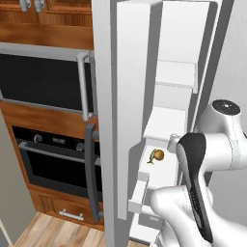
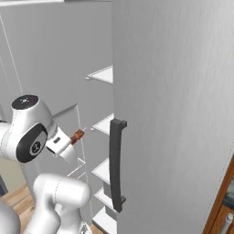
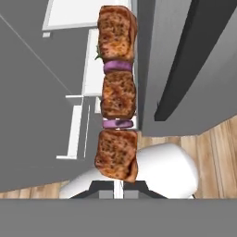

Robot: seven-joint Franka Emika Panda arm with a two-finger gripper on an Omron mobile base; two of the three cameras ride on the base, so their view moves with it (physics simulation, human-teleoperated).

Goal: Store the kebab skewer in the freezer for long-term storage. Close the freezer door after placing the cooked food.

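Kebab skewer (image 3: pixel 117 92) fills the middle of the hand view, its brown chunks and purple onion rings stacked up the frame from the gripper (image 3: pixel 118 189), whose jaws are clamped tight on the stick's lower end. In the right base view the same skewer (image 2: pixel 77 135) pokes out at centre left, just ahead of the white arm and short of the freezer (image 2: pixel 103 75) shelves. The freezer door (image 1: pixel 112 120) stands open down the middle of the left base view, its dark handle (image 1: pixel 92 173) at lower centre, with white shelves (image 1: pixel 166 123) to its right and a small round orange item (image 1: pixel 157 155) resting on one of them. The food looks not yet placed. The risk from here, as a judgement: the grip is on a thin stick only, so the skewer could pivot or slip free, and its long tip could strike a shelf edge or the neighbouring door (image 2: pixel 173 114) on the way in.
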